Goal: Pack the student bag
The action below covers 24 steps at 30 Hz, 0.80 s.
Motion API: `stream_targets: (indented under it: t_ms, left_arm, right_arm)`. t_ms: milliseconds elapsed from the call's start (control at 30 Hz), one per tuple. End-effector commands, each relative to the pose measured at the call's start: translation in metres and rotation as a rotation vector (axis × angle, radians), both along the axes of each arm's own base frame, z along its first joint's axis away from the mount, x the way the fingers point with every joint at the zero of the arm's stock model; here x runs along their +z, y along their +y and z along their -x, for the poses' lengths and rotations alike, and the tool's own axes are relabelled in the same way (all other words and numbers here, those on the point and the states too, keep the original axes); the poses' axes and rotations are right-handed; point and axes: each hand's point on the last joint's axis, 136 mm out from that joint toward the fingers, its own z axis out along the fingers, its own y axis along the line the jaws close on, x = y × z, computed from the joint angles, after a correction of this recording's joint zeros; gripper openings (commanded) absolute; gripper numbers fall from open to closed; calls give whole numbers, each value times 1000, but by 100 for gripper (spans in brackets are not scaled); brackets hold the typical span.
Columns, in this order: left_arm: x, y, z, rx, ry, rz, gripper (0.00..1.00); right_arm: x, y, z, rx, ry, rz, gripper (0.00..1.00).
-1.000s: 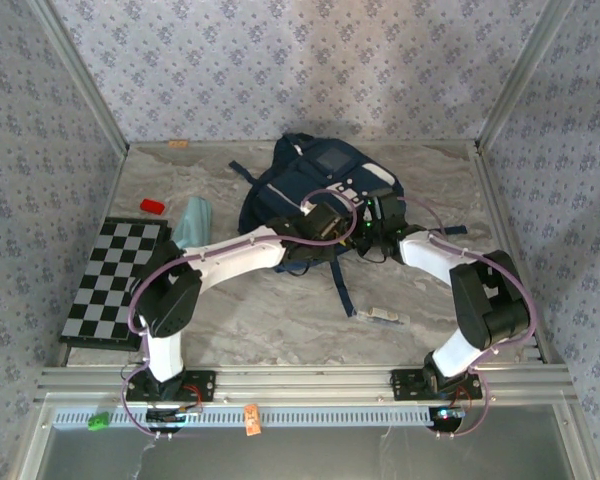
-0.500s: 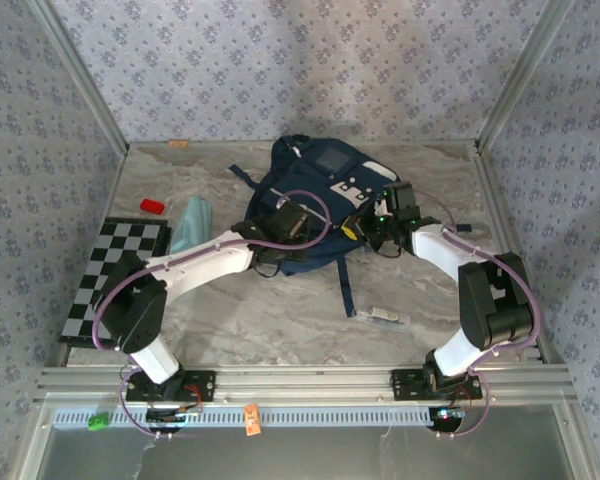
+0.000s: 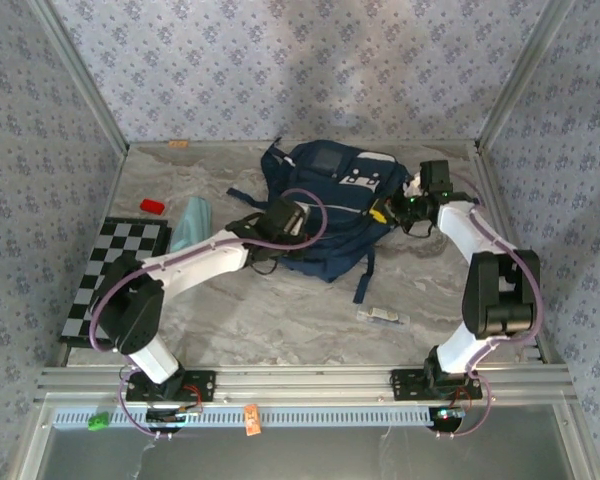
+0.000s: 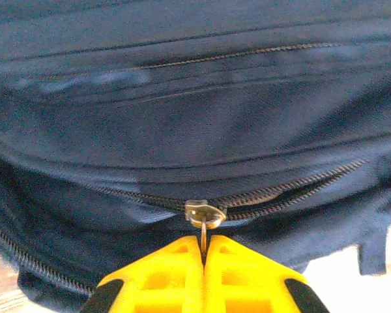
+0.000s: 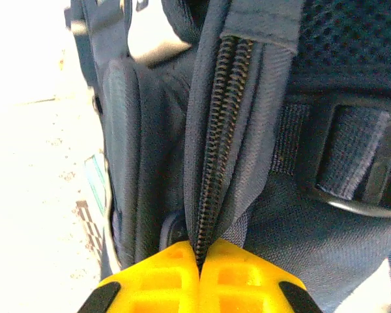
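The student bag, a navy-blue backpack with white patches, lies at the back middle of the table. My left gripper presses against its left side, shut on the metal zipper pull of a partly parted zipper. My right gripper holds the bag's right side. Its yellow fingers are shut on a fold of bag fabric carrying a closed zipper. A dark strap trails from the bag toward the near edge.
A black-and-white checkerboard lies at the left edge. Beside it are a light-blue cloth and a small red object. A small white packet lies on the marble top in front of the bag. Patterned walls enclose three sides.
The bag is still in about the same spot. Both grippers moved, the right one out to the bag's right side, the left one back toward the left.
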Motion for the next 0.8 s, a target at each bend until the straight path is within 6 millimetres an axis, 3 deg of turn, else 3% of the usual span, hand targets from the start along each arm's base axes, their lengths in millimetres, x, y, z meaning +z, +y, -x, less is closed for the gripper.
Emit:
stream_targets:
  t_ms: [0,100,233,367,467,600,767]
  left_arm:
    - [29,-59,15,-43,-6,109,0]
    - [27,-89,9,-20,37,157,0]
    - [27,-96,-4,5,13,131,0]
    - [29,-97,-7,-7,-1,117,0]
    - [27,-97,-6,-7,4,111,0]
    - [26,-95,-6,-1,4,109,0]
    - [24,-97,-5,-9,9,112,0]
  right_arm:
    - [35,-16,-42,-10,-138,26,16]
    - [49,-14,-40,-2,-146,21,37]
    - [48,-24,-7,-36,-120,68,57]
    - [20,-16,34,-48,-35,22,60]
    - [7,6,56,-54,12,-57,54]
    - [8,36,66,-32,12,-112,53]
    - [-4,44,59,-72,36,-93,51]
